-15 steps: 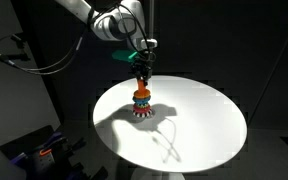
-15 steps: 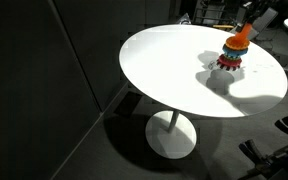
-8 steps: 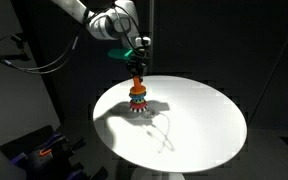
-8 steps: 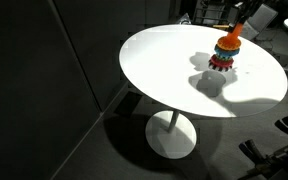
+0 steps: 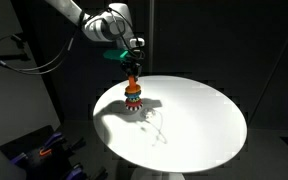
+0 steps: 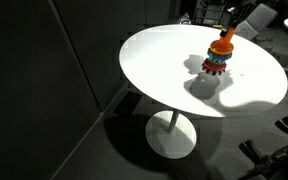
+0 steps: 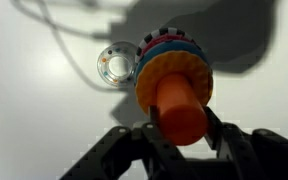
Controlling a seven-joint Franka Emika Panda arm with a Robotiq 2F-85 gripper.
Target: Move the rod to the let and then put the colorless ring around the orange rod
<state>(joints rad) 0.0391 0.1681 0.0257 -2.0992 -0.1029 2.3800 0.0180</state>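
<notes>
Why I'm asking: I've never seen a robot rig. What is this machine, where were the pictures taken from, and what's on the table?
This is one robot arm working over a round white table. Two pictures come from cameras standing outside the robot, at different spots. The third comes from a camera on its wrist. The arm ends in a gripper, a two-fingered claw, closed here on the top of an orange rod. The rod is the post of a stacking toy, with coloured rings around its base. A colorless ring lies flat on the table beside the toy, not on the rod.
</notes>
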